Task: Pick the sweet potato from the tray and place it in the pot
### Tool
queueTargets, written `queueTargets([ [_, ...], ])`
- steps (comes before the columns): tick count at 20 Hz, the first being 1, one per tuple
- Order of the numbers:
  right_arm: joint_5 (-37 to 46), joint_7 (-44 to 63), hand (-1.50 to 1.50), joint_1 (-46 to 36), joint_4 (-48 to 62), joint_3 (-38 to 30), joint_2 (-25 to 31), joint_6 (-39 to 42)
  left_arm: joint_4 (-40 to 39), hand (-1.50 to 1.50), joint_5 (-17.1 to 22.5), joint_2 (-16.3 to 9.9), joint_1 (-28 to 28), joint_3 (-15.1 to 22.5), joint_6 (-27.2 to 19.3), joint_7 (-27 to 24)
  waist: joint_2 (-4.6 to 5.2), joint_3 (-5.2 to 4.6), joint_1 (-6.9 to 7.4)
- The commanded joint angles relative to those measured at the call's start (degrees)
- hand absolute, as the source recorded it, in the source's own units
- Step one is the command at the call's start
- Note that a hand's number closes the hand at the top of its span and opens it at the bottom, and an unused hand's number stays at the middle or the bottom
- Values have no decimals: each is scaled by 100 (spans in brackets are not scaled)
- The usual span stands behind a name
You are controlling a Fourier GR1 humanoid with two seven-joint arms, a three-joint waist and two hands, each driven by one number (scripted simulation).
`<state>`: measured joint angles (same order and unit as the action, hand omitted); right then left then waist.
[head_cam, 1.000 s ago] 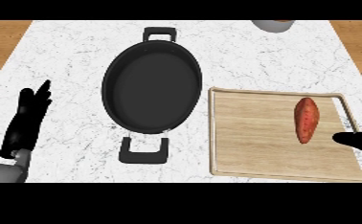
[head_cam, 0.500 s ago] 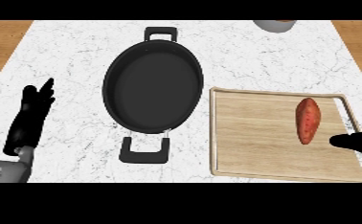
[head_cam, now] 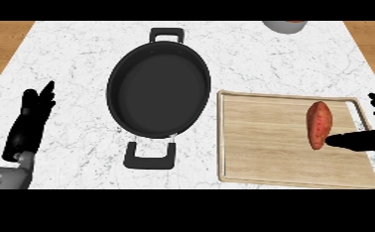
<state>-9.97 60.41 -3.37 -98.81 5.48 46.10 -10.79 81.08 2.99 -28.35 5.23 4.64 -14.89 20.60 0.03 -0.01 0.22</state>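
Head view: sweet potato [head_cam: 319, 124] lies lengthwise near the tray's [head_cam: 264, 142] right edge, a right hand [head_cam: 353, 139] fingertip touching its lower end, fingers' state unclear. Left hand [head_cam: 31, 122] rests open by the counter's left edge. Pot [head_cam: 157, 89] waits. Likely stiff, light, tapered; best grasped mid-body.

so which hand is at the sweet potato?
The right hand: its fingers reach the sweet potato on the tray. The left hand rests far left.
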Motion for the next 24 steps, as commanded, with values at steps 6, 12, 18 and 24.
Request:
queueTargets([
  [6, 795, 259, -150, -212, 324, 24, -685, 275, 304, 0, -350, 166, -111, -285, 211, 303, -11, 0, -18],
  [12, 1016, -49, -150, -395, 1113, 20, -1070, 521, 272, 0, -629, 548, -238, -220, 120, 51, -5, 1, 1],
  [18, 1118, -51, -150, -433, 1394, -70, -1358, 689, 55, 0, -473, 379, -4, -677, 566, 35, -2, 0, -18],
  [24, 1314, -534, -150, -591, 1876, -387, -1752, 977, -282, 0, -836, 734, 170, -737, 571, -1, -2, 1, -19],
])
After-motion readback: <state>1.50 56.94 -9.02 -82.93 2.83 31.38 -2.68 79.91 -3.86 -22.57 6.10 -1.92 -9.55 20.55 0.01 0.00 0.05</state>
